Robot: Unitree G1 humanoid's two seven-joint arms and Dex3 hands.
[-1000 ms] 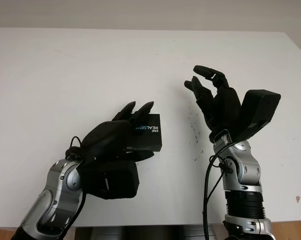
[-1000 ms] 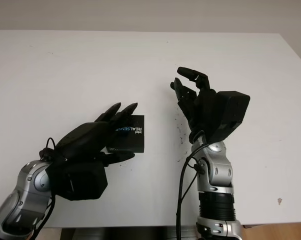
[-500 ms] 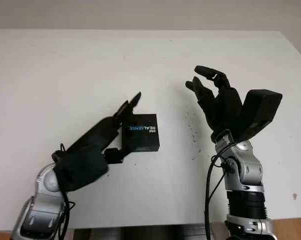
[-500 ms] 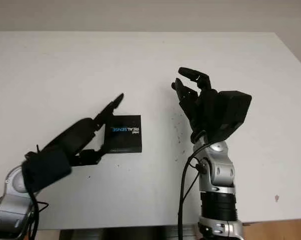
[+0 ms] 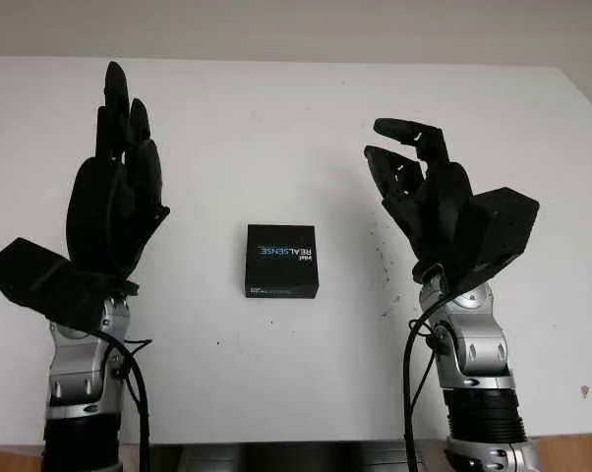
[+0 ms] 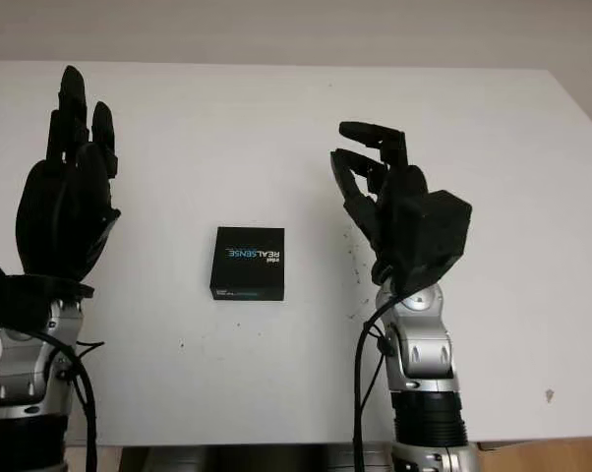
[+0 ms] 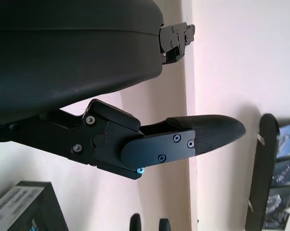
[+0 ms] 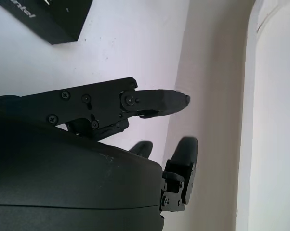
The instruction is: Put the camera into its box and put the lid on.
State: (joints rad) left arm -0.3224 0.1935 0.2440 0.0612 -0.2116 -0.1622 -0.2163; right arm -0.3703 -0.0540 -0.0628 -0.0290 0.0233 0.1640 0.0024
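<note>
A small black box (image 5: 281,260) with its lid on and "RealSense" lettering lies flat on the white table (image 5: 276,128), in the middle between both hands; a corner of the box (image 8: 53,17) shows in the right wrist view and the box (image 7: 27,209) in the left wrist view. My left hand (image 5: 119,167) is raised well above the table to the left of the box, open, holding nothing. My right hand (image 5: 414,177) is raised to the right of the box, open, holding nothing. No camera is visible outside the box.
Small dark specks mark the table (image 5: 384,261) just right of the box. The table's right edge (image 5: 586,108) runs along the far right. A small reddish spot (image 5: 585,391) sits near the front right corner.
My left hand has let go of the box, lifted up and swung away to the left. The box now lies flat and free on the table. The right hand barely moved.
</note>
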